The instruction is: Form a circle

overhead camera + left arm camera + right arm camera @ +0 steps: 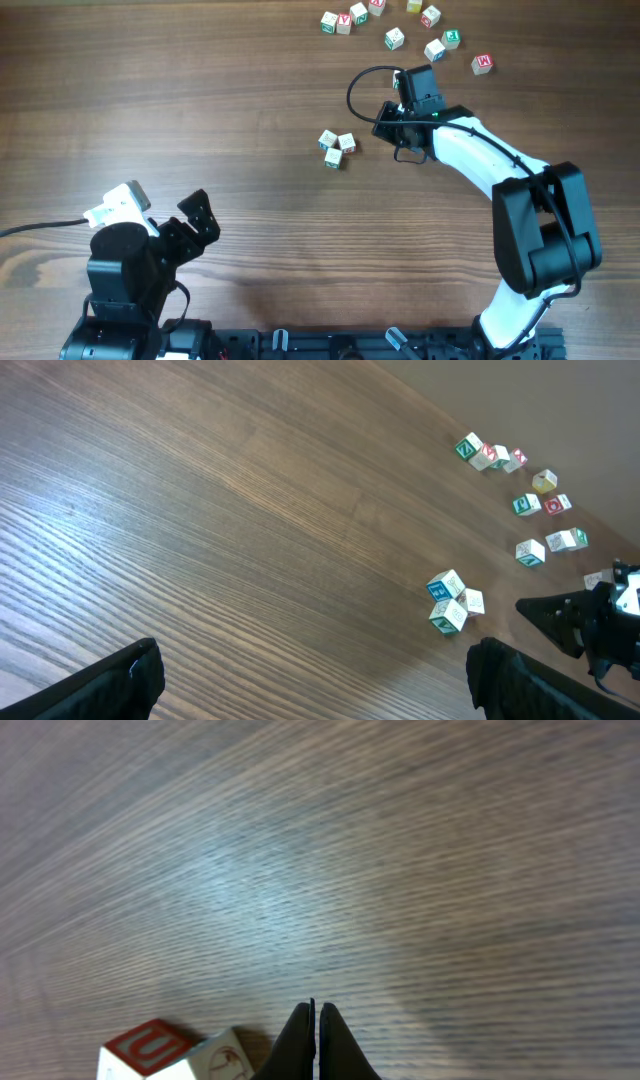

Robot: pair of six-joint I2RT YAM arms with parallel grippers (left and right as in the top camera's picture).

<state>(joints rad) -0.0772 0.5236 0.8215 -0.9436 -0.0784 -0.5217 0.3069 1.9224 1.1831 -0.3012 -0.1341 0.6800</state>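
Overhead, the circle (337,148) sits near the middle of the table (200,100). It is only a tight clump of three letter cubes touching one another, with no real hole between them. In the left wrist view the same clump (450,600) shows low and to the right, with blue and green faces on the sides.

Just right of it and slightly farther away, the right gripper (380,122) points its tip toward the clump but stands apart from it. Its fingers are pressed together with nothing between them, as the right wrist view shows (318,1038). That view also catches a red-U cube (150,1048) touching a second cube (222,1060) at the lower left, just beside the fingertips. We cannot tell whether these belong to the clump.

About ten loose cubes (395,38) lie scattered along the far edge, from the middle to the right, apart from the clump but some close to each other.

At the near left, the left gripper (195,222) hangs spread wide and empty (315,655), well away from every cube.

We judge the task barely begun. Three cubes are gathered and the scatter is untouched. A true ring calls for more cubes brought over, and for the clump to be opened around a gap.
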